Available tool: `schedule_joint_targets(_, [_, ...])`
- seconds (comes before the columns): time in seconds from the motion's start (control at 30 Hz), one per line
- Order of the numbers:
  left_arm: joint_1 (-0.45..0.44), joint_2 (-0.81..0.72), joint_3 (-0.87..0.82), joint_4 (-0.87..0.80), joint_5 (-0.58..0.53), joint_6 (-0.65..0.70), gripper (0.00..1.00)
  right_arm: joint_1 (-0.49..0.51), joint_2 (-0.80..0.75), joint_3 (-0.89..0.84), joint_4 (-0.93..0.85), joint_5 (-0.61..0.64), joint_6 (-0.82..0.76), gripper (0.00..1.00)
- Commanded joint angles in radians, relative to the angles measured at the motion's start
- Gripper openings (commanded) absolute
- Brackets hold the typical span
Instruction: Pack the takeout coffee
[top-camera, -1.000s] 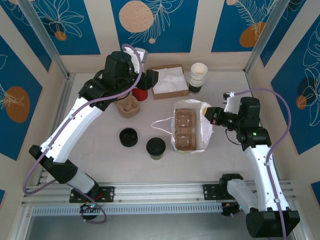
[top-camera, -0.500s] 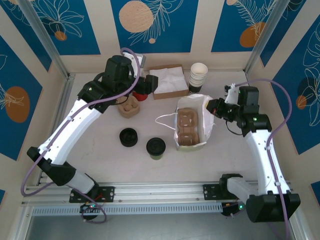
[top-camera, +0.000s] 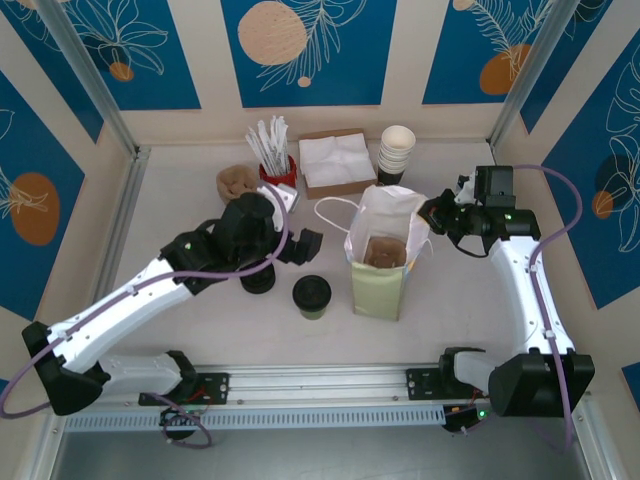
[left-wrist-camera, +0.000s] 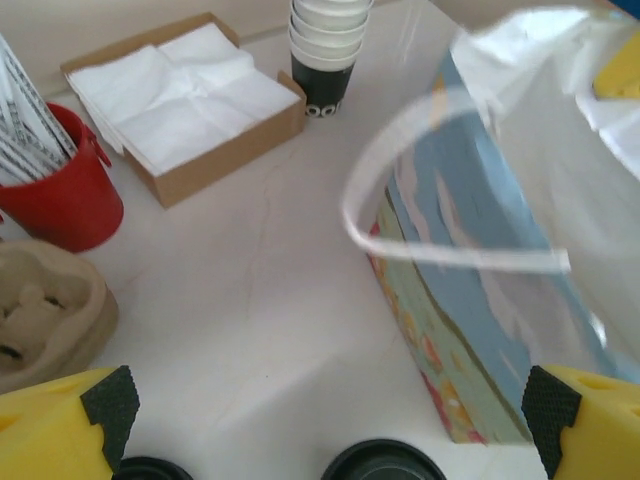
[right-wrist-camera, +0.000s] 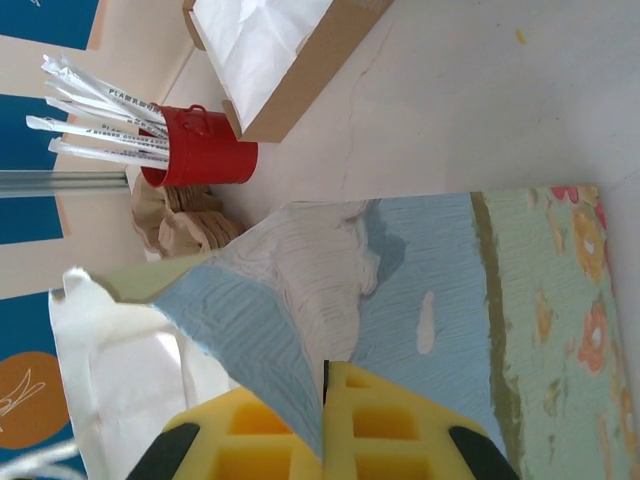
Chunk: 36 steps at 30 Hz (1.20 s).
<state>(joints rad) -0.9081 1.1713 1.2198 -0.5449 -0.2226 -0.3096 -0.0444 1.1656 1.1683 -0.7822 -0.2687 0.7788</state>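
A pale bench (top-camera: 440, 320) sits between blue-panelled walls (top-camera: 300, 60). On it the paper bag (top-camera: 383, 285) stands upright, a brown cup carrier (top-camera: 384, 252) inside, its rim pinched by the right claw (top-camera: 432, 216). The takeout coffee (top-camera: 312, 296) stands just left of the bag, near the spread left claw (top-camera: 303, 247).

Left arm (top-camera: 120, 305) and right arm (top-camera: 532, 300): white links, black joints, looping lilac cables (top-camera: 560, 178); end effector fingers (left-wrist-camera: 45, 430) yellow, black-padded.
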Motion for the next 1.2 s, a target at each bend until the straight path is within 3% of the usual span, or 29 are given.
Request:
schedule_joint_targets(0.0, [-0.066, -0.034, -0.069, 0.035, -0.067, -0.071, 1.0, -0.017, 0.001, -0.029, 0.025, -0.016, 0.036, 0.0])
schedule_joint_targets(0.37, [-0.268, 0.07, -0.151, -0.037, -0.191, -0.277, 0.95, -0.028, -0.017, -0.087, 0.058, -0.044, 0.048, 0.0])
schedule_joint_targets(0.73, [-0.3, 0.193, -0.164, -0.077, -0.206, -0.428, 0.96, -0.033, -0.015, -0.075, 0.047, -0.041, 0.026, 0.0])
schedule_joint_targets(1.17, [-0.322, 0.279, -0.126, -0.152, -0.29, -0.526, 0.9, -0.037, -0.013, -0.069, 0.043, -0.038, 0.013, 0.0])
